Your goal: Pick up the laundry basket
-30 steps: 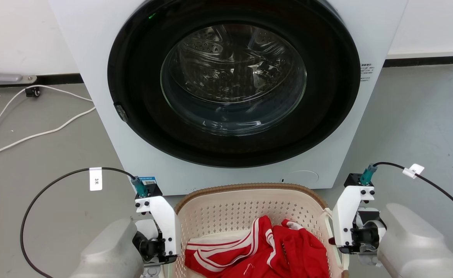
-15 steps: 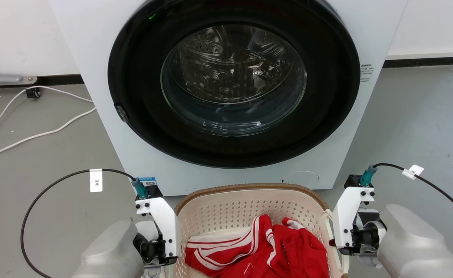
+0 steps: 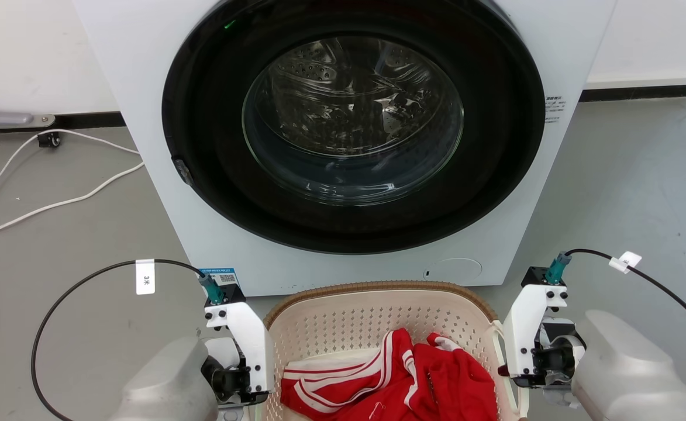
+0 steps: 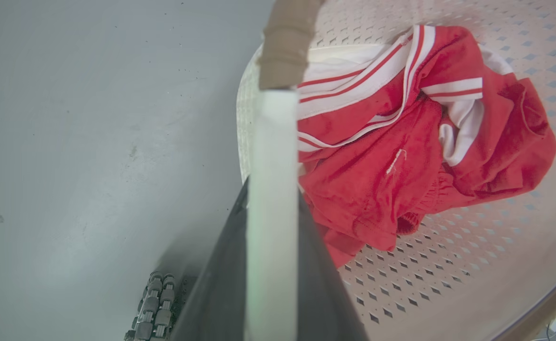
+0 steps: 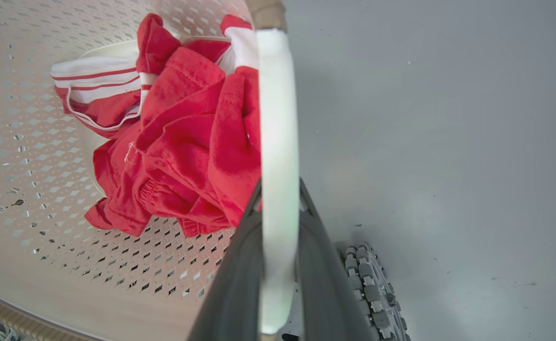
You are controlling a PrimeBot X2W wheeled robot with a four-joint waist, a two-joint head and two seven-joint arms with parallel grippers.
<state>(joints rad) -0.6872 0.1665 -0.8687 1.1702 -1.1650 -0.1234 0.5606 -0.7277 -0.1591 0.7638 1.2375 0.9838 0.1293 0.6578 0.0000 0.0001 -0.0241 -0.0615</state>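
Cream plastic laundry basket [image 3: 378,318] sits right in front of the washer [image 3: 144,117], between the two arms, mouth up, with red clothes [image 3: 401,380] heaped inside. Left pincer [image 4: 273,189] is squeezed shut onto one white loop handle [image 4: 270,132] and right pincer [image 5: 280,189] onto the other handle [image 5: 278,104], with the strip pinched between the fingers on each side. So I'd say the grab is done and it's the lift step. Can't tell if the bottom is off the floor [image 3: 56,304]. Next move needs both arms rising together and level, or it tips. Long axis looks handle to handle, running across the washer front, though the near end is cut off.
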